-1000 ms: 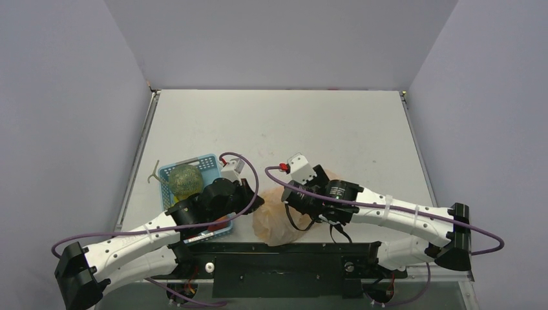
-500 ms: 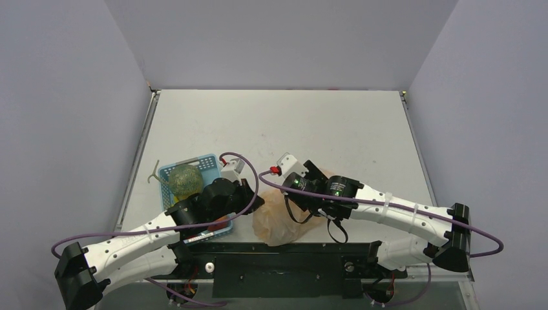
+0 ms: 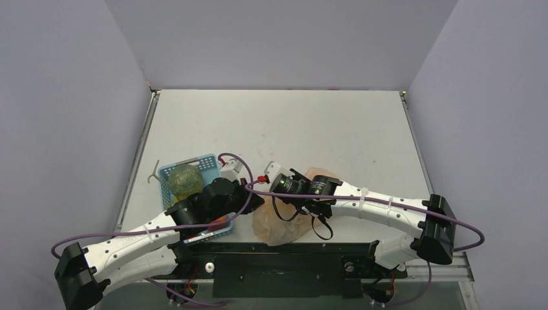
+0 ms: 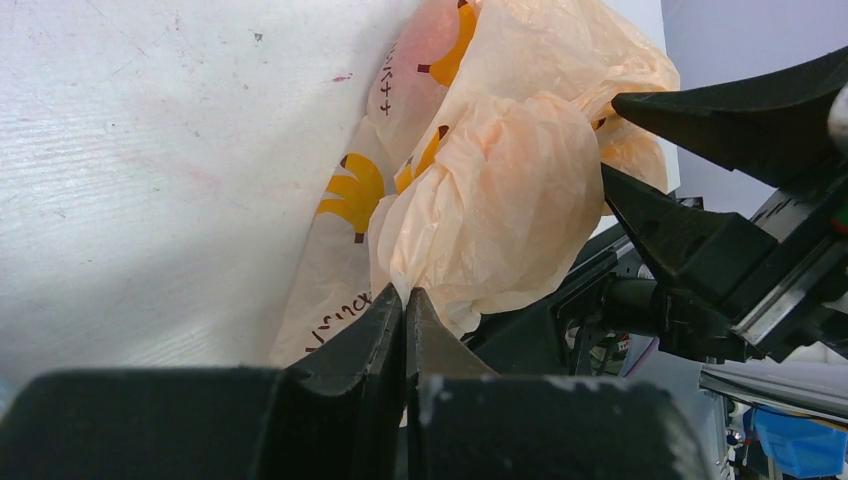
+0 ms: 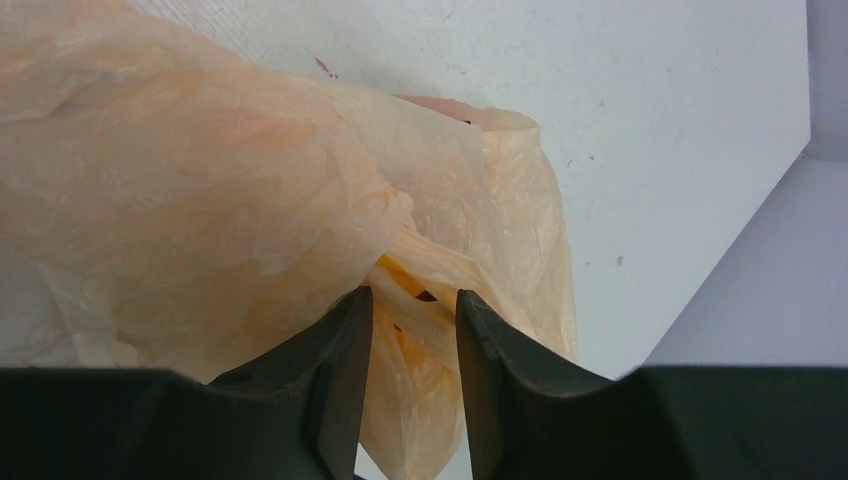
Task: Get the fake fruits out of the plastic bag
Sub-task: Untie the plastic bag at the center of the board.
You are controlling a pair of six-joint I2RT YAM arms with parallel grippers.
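Bag [image 3: 274, 227] at counter's [image 3: 291, 123] near edge; I see left end effector [image 4: 405, 295] pinching it, right end effector [image 5: 413, 300] spread around a fold.

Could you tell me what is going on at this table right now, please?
Two robot arms are working on a crinkly peach plastic bag at the near edge of the table. The left pincer is shut on a fold of its film, while the right pincer is open around another fold. What the bag holds cannot be made out. A blue basket with a green melon sits beside the left arm.
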